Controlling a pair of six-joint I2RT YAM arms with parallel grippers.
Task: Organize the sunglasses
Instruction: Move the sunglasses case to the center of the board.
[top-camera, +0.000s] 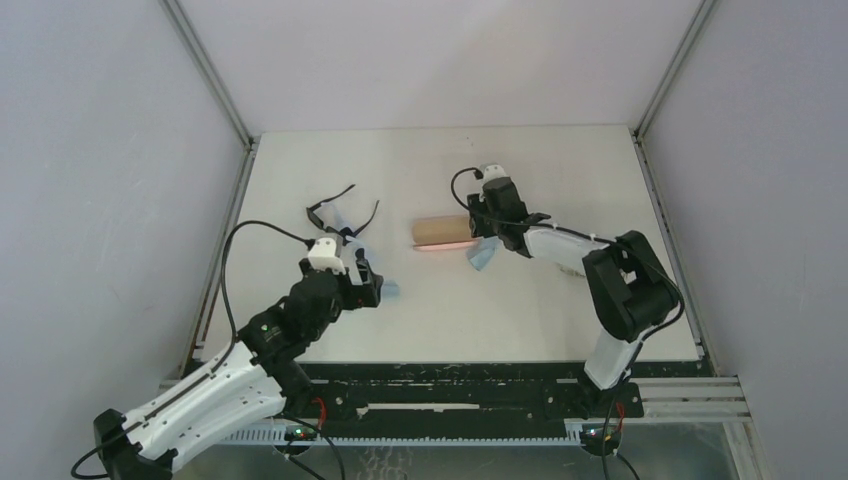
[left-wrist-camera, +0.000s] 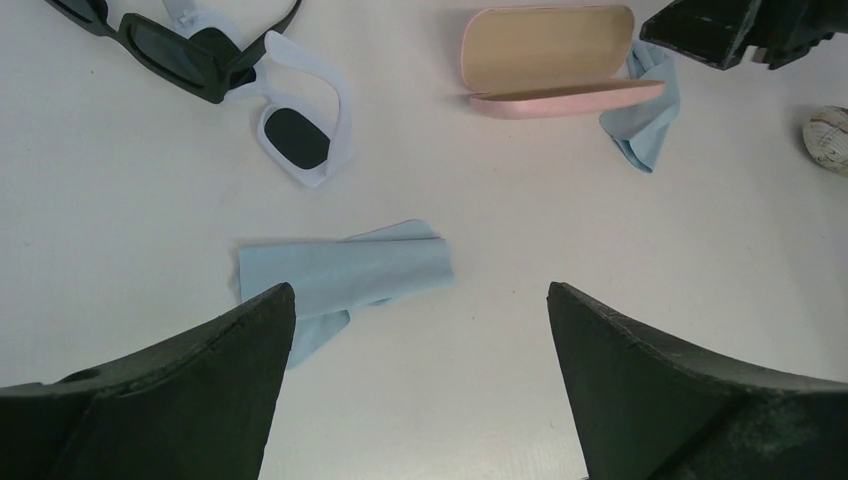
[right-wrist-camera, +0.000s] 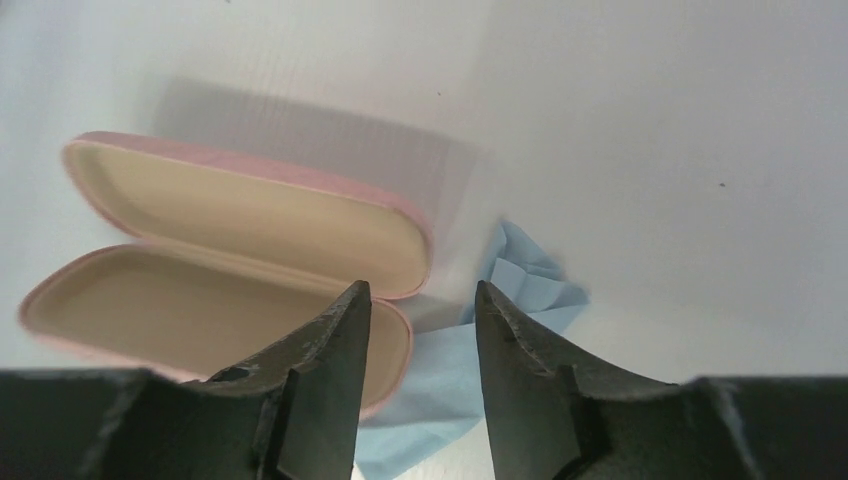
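The black-framed sunglasses (left-wrist-camera: 165, 50) lie at the far left of the table, arms unfolded (top-camera: 335, 203). The white-framed sunglasses (left-wrist-camera: 300, 135) lie against them, partly under the black frame. My left gripper (left-wrist-camera: 420, 290) is open and empty. It hovers near the front of both pairs, above a folded light-blue cloth (left-wrist-camera: 340, 270), and also shows in the top view (top-camera: 370, 285). My right gripper (right-wrist-camera: 420, 290) is open and empty, over the right end of the open pink case (right-wrist-camera: 230, 230). It also shows in the top view (top-camera: 482, 232).
The pink case (top-camera: 445, 235) lies open in the middle of the table, its tan inside empty. A second light-blue cloth (right-wrist-camera: 530, 280) lies partly under its right end (top-camera: 483, 258). The end of a pale patterned glasses case shows at the right edge of the left wrist view.
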